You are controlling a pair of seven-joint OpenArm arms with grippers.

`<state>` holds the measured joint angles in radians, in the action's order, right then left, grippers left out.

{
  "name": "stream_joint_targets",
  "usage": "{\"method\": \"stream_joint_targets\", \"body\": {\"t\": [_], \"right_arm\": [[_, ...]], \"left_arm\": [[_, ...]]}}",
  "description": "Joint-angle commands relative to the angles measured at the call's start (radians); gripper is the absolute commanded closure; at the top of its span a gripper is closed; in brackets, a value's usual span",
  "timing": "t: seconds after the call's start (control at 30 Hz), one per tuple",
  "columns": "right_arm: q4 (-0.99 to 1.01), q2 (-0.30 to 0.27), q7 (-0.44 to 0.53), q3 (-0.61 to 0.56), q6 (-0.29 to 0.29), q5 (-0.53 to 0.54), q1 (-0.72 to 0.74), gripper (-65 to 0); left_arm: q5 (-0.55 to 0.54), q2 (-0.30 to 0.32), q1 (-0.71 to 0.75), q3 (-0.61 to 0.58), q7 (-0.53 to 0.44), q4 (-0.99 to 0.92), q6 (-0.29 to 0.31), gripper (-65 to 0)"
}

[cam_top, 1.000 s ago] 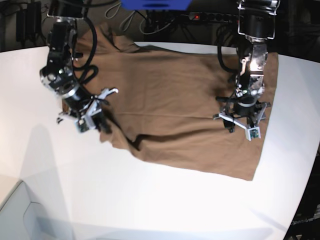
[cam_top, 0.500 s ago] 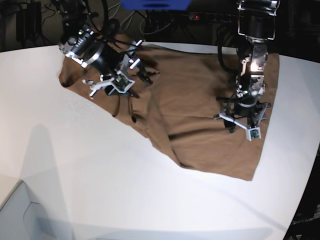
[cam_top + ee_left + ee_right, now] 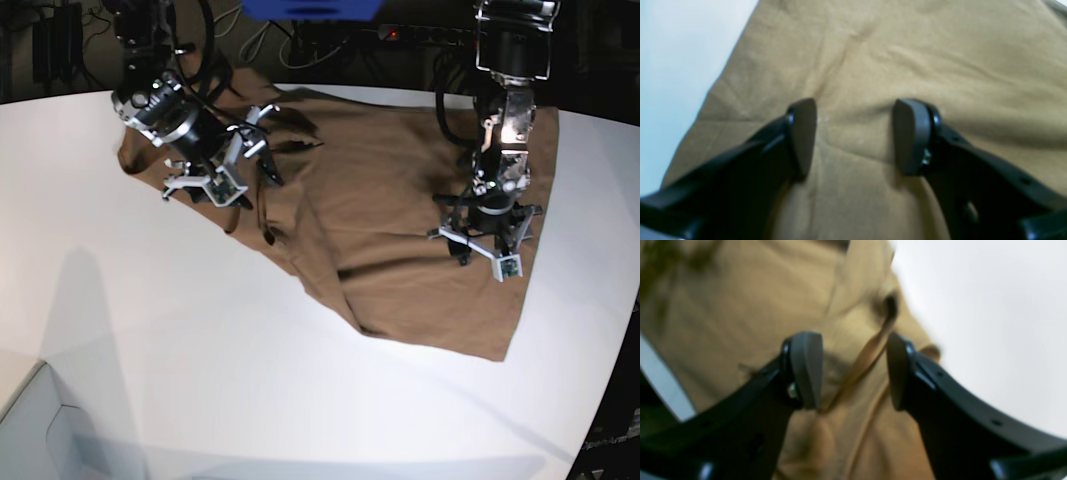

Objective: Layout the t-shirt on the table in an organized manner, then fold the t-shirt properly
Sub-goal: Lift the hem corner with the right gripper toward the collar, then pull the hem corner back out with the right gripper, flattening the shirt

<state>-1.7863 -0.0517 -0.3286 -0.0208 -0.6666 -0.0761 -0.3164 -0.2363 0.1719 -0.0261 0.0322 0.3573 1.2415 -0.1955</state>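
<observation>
Since before, your right hand (image 3: 222,165) has opened, dropping the t-shirt (image 3: 390,230) upper left; left hand (image 3: 487,243) open, pressing it on the worktop (image 3: 150,330).

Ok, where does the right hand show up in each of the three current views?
Base: upper left, the right hand open over the plain tan-brown cotton t-shirt.
Right wrist: bottom centre, hand framing a raised fold.
Left wrist: not in it.
Shared landmark: the t-shirt's edge against the smooth white table.
</observation>
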Motion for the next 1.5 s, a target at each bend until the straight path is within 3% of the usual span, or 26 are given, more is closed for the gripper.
{"method": "stream_joint_targets", "body": {"t": [0.0, 0.87, 0.93, 1.13, 1.47], "right_arm": [[-0.01, 0.0, 0.029, 0.0, -0.005, 0.02, 0.004, -31.9], [0.201, 0.014, 0.029, -0.049, -0.005, 0.022, 0.033, -31.0], [0.208, 0.017, 0.029, -0.047, -0.006, 0.022, 0.044, -28.6], [0.156, 0.029, 0.03, -0.047, -0.006, 0.022, 0.05, -12.5], [-0.039, -0.001, 0.029, -0.041, -0.006, 0.019, 0.072, -5.5]], "left_arm": [[-0.018, 0.004, 0.001, 0.001, 0.052, -0.003, -0.006, -36.1], [-0.018, -0.002, -0.002, -0.001, 0.05, -0.003, -0.006, -36.1], [-0.018, -0.002, -0.002, -0.001, 0.05, -0.003, -0.006, -36.1], [-0.018, -0.004, -0.002, 0.001, 0.05, -0.003, -0.006, -36.1], [-0.018, -0.004, -0.001, 0.001, 0.05, -0.003, -0.006, -36.1]]}}
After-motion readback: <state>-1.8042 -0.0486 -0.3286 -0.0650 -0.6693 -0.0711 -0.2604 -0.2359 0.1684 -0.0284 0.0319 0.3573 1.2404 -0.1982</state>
